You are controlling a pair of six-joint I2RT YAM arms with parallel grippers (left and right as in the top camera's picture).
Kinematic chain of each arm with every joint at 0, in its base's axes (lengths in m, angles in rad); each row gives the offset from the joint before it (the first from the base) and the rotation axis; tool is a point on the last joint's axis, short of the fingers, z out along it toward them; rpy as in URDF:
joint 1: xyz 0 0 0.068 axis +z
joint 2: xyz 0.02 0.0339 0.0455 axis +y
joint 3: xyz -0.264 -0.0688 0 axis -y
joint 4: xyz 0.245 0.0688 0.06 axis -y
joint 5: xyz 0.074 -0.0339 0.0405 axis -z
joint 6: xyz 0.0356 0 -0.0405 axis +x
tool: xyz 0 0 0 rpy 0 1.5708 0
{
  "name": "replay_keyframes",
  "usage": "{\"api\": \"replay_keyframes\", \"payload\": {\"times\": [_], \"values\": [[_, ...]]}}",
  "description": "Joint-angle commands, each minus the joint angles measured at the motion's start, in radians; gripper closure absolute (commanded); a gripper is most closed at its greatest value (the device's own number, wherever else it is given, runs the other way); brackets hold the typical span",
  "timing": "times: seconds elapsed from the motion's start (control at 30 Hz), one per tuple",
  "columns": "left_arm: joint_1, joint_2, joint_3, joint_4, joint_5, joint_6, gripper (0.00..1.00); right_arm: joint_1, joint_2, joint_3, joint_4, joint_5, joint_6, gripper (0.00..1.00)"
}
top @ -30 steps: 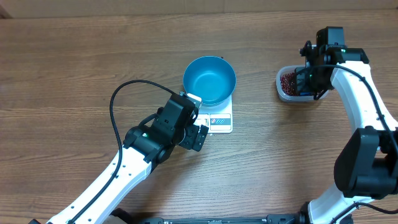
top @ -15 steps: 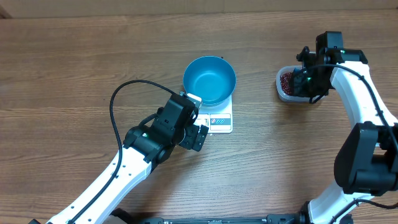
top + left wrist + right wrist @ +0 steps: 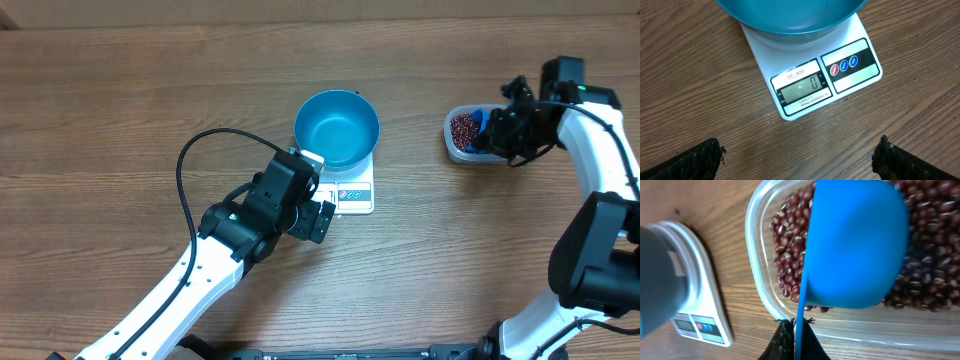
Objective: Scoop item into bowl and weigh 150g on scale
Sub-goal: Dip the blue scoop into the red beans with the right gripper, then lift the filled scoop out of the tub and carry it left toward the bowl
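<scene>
Tiny dark red-brown beans in clear plastic tub, 3 o'clock of round blue bowl, are prob. light & rolly, so lift w/ small blue scoop, which right claw clamps; left claw apart.

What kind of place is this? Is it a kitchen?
Probably a robot test bench, not a kitchen: two white robot arms work at a wooden table holding a scale, a blue bowl and a tub of beans.
</scene>
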Motion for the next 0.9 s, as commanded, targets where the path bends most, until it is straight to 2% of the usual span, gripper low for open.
{"api": "replay_keyframes", "payload": {"times": [0.0, 0.57, 0.87], "values": [[0.004, 0.005, -0.008, 0.000, 0.012, 0.007, 0.00, -0.014, 0.020, -0.006, 0.018, -0.120, 0.010, 0.96], [0.003, 0.005, -0.008, 0.000, 0.012, 0.007, 0.00, -0.102, 0.020, -0.006, 0.006, -0.242, 0.013, 0.96], [0.003, 0.005, -0.008, 0.000, 0.012, 0.007, 0.00, -0.151, 0.020, -0.006, -0.026, -0.309, -0.047, 0.96]]}}
